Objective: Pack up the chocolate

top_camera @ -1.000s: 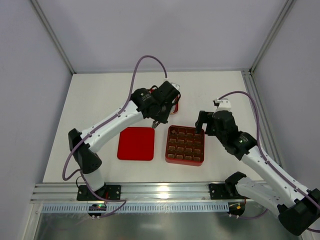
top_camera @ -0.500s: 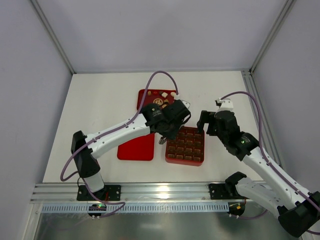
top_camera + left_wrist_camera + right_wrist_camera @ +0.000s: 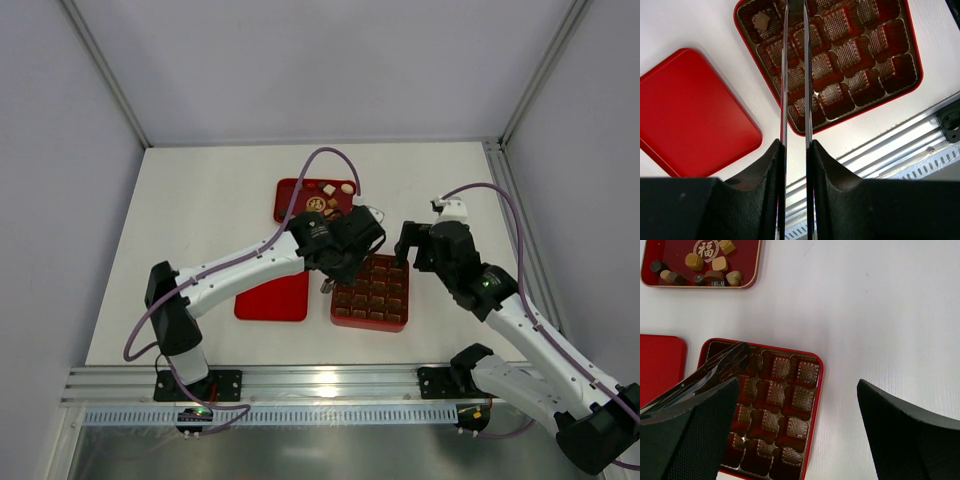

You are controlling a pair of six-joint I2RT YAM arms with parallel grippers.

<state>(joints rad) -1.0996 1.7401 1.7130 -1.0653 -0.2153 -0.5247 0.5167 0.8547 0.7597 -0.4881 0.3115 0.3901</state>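
Right wrist view: chocolate (image 3: 694, 261) pieces, tan, cream and dark brown, lie in a red tray (image 3: 742, 252); right end effector (image 3: 797, 385) released; left end effector (image 3: 795, 145) grasps metal tweezers (image 3: 784, 75).

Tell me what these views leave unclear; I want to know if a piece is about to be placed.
- Left wrist: the tweezers in the left hand run off the top edge, so the tips, and whether they hold anything, are unseen.
- Top external: the left arm covers the far-left corner of the box.
- Right wrist: a finger of the right hand hides the box's lower-left cells.
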